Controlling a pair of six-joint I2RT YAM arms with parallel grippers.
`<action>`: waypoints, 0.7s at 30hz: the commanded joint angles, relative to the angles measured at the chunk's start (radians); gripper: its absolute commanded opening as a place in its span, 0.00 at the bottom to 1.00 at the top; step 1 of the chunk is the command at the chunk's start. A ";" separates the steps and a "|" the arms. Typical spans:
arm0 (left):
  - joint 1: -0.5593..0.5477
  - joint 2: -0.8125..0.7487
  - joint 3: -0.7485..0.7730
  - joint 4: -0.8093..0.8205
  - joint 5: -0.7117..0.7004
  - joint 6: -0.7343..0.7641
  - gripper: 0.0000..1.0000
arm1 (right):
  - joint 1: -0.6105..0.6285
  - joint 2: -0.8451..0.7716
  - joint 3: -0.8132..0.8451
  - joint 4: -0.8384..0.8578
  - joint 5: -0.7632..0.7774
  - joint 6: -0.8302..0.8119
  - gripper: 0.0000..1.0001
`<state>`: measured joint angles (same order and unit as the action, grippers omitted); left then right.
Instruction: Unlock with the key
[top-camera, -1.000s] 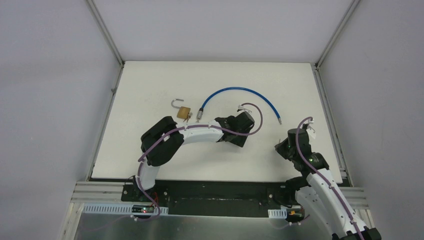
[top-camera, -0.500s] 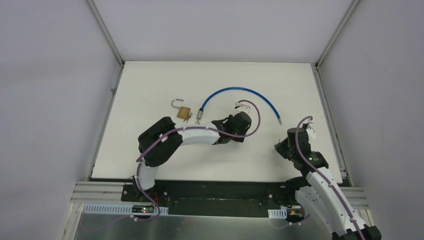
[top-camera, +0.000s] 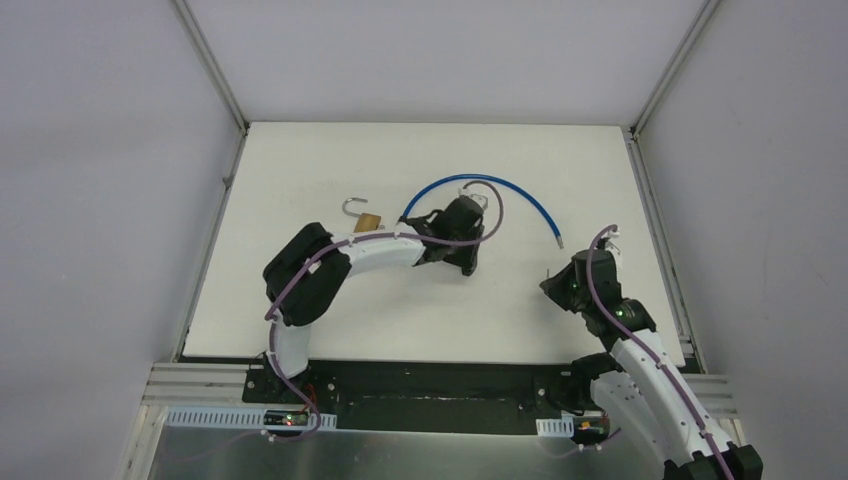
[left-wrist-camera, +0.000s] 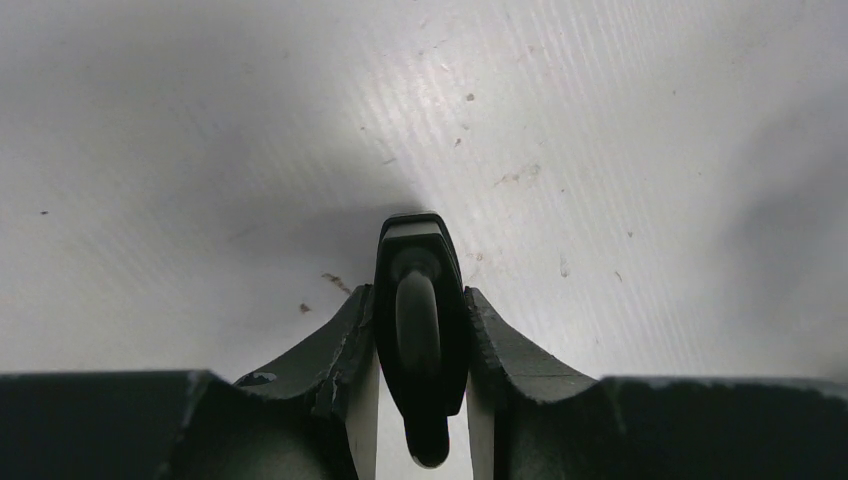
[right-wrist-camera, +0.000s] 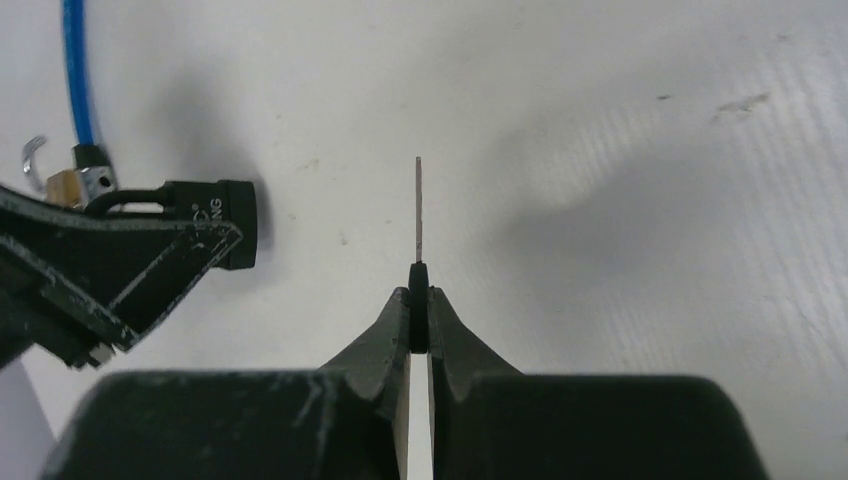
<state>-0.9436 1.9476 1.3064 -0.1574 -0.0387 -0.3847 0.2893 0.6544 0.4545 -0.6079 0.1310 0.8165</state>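
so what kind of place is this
Probably a robotics lab test cell: a bare white table boxed in by plain grey panels, two arms bolted to an aluminium rail at its near edge, and a padlock and blue cable laid out.

- Tabletop (top-camera: 300, 160): white, matt, rectangular. In my wrist views I see fine ridges and a few dark specks on it.
- Walls: three pale grey panels, back (top-camera: 430, 50), left (top-camera: 90, 200) and right (top-camera: 770, 180), closing in the tabletop.
- Posts: two silver metal profiles, left (top-camera: 210, 65) and right (top-camera: 675, 65), slanting away from the far corners in my overhead view.
- Near edge: silver rail (top-camera: 200, 385), white slotted duct (top-camera: 230, 418), dull metal sheet (top-camera: 420, 455).
- Light: even, with soft shadows.
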 joint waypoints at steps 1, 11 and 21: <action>0.166 -0.161 0.075 -0.043 0.430 -0.054 0.00 | -0.005 -0.009 0.061 0.161 -0.235 -0.121 0.00; 0.451 -0.341 0.136 -0.024 1.027 -0.430 0.00 | -0.004 0.036 0.077 0.715 -0.743 0.122 0.00; 0.507 -0.407 0.116 0.469 1.257 -1.082 0.00 | 0.137 0.195 0.372 0.670 -0.808 0.122 0.00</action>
<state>-0.4583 1.6096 1.4509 -0.1070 1.0706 -1.0618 0.3676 0.8421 0.6994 0.0479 -0.6201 0.9203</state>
